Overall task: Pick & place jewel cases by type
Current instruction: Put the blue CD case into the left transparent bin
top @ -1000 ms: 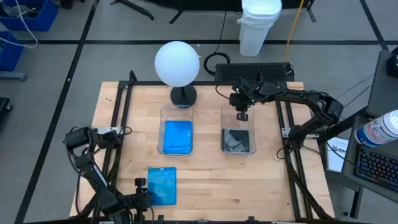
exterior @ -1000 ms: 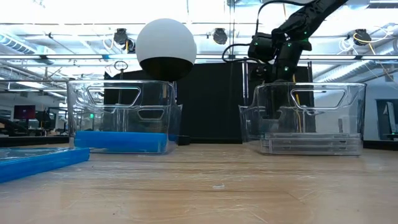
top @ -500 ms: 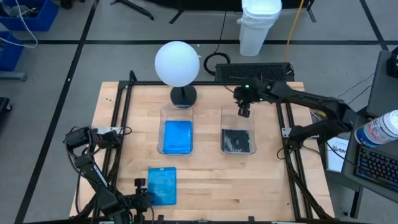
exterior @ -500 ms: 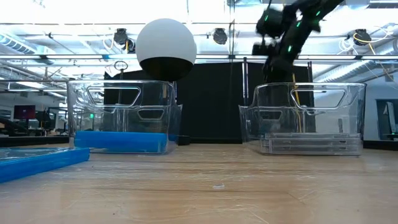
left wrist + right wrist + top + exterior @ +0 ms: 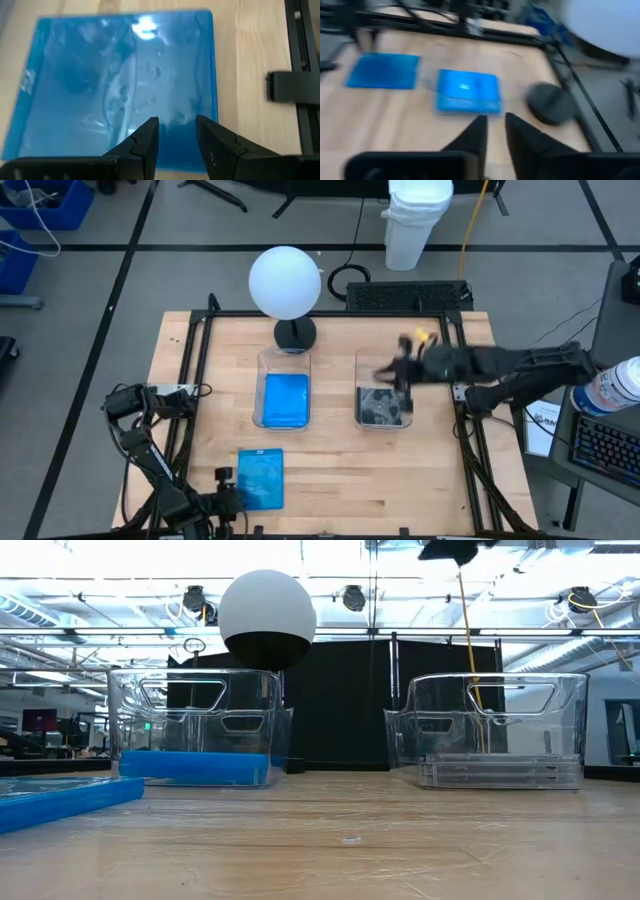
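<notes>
While the right gripper (image 5: 400, 370) hangs blurred over the right tub (image 5: 383, 402) of clear cases (image 5: 380, 407), fingers nearly together and empty, the left gripper (image 5: 176, 131) is over the loose blue jewel case's (image 5: 262, 477) near left corner, fingers slightly apart.

Light wood surface (image 5: 330, 465), black frame rails (image 5: 200, 370) down both sides. Directly on it: two clear tubs mid-surface, left tub (image 5: 284, 388) and right tub (image 5: 383, 391), well apart; black lamp base (image 5: 295, 334) just beyond the left tub; loose blue jewel case (image 5: 262, 477) flat at near left edge.
</notes>
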You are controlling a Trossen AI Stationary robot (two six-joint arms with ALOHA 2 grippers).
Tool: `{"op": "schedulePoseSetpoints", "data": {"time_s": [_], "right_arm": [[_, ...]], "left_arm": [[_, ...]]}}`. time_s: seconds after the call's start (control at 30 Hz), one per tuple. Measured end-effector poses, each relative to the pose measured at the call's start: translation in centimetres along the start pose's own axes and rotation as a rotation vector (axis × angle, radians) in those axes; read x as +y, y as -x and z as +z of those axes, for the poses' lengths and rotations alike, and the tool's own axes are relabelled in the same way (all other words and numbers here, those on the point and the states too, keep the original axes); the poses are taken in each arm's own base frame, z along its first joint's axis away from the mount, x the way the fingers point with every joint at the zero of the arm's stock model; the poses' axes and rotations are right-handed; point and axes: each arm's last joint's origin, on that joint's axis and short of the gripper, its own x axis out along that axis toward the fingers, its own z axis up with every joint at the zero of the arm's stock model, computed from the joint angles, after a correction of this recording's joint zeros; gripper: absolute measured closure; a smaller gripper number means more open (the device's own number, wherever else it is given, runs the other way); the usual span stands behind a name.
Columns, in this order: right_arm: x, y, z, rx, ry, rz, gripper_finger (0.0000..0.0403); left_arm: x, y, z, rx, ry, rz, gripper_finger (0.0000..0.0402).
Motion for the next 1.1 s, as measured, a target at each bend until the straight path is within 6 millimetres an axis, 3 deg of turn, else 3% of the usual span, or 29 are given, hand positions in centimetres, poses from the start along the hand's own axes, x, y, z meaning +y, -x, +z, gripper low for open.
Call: {"op": "schedulePoseSetpoints", "data": {"time_s": [0.13, 0.33, 0.47, 0.7, 0.93, 1.1], "right_arm": [[5.7, -1.9, 0.3, -0.049, 0.099, 0.09, 0.0396], [14.2, -5.8, -0.5, -0.122, 0.217, 0.137, 0.04], [18.6, -8.5, -1.8, -0.175, 0.235, 0.202, 0.0399], [24.2, -12.6, -4.6, -0.24, 0.246, 0.36, 0.0402], [28.3, -15.5, -5.9, -0.172, 0.303, 0.36, 0.0402], [30.2, -17.8, -7.4, -0.136, 0.315, 0.291, 0.0402]], "left_arm": [[-0.1, 0.0, -0.2, 0.067, -0.045, -0.031, 0.0268], [-0.1, 0.0, -0.3, 0.088, -0.115, -0.043, 0.0268], [-0.1, 0.0, -0.3, 0.086, -0.159, -0.046, 0.0268], [-0.1, 0.0, -0.2, 0.06, -0.303, -0.045, 0.0268], [0.0, 0.3, 0.4, 0.055, -0.303, -0.022, 0.0268], [-0.9, 2.1, 1.2, -0.014, -0.413, 0.01, 0.0268]]}}
